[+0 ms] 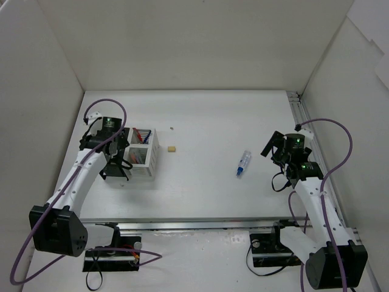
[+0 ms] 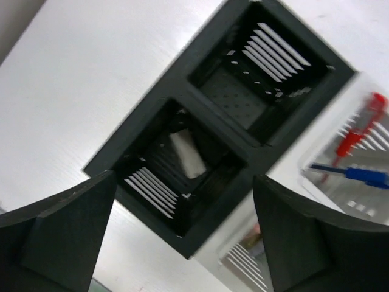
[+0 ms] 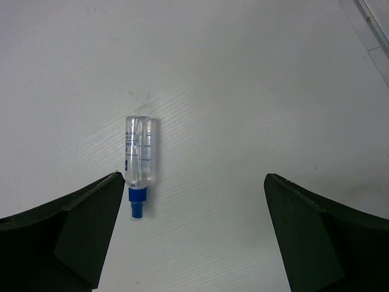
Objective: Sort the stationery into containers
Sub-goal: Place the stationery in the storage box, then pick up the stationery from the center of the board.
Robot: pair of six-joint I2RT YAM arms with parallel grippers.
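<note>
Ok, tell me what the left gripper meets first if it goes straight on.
The left gripper would likely meet the black organiser: the compartment holding the eraser lies dead ahead, though depth is unclear.

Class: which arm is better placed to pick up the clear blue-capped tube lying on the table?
Right: the right gripper, open, is near the clear tube, which shows between its fingers. The left gripper is far off above the black organiser.

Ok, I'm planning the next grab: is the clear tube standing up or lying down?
Lying down. The clear tube rests on its side on the table, full length visible from above, blue cap at one end.
</note>
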